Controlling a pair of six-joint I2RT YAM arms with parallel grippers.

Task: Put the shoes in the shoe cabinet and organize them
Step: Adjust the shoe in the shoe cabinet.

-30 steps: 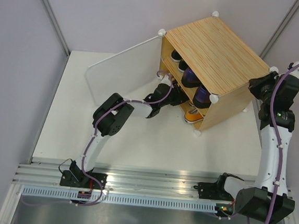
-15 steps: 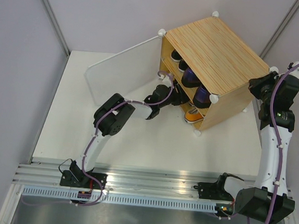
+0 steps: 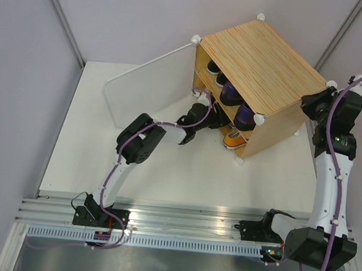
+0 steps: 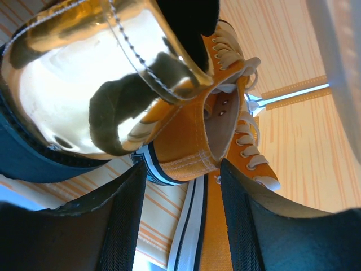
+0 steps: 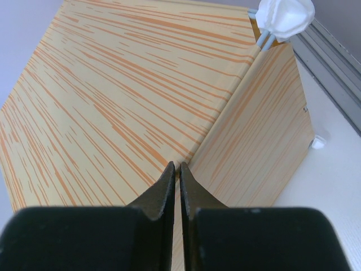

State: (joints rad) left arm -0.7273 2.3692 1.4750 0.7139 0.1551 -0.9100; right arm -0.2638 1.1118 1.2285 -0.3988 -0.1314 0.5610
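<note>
The shoe cabinet [image 3: 257, 66], a striped wooden box, stands at the back right with its white door [image 3: 144, 88] swung open. On its upper shelf sit black sneakers [image 3: 213, 67] and purple loafers [image 3: 241, 114]. My left gripper [image 3: 213, 117] reaches into the lower compartment. In the left wrist view, that gripper [image 4: 183, 169] is open. An orange sneaker [image 4: 211, 226] lies between its fingers [image 4: 118, 226], with a gap on the left side. Just beyond are a second orange sneaker [image 4: 225, 124] and a shiny gold pump [image 4: 73, 84]. My right gripper [image 5: 177, 166] is shut and empty, its tips against the cabinet's back right edge [image 3: 312, 104].
The door panel juts out to the left of my left arm. An orange toe [image 3: 233, 139] pokes out of the lower opening. A white corner knob [image 5: 285, 16] tops the cabinet. Purple walls enclose the white table [image 3: 90, 153].
The left jaws have spread apart around the orange sneaker. The left arm's elbow has shifted slightly toward the cabinet. The right arm has not moved.
</note>
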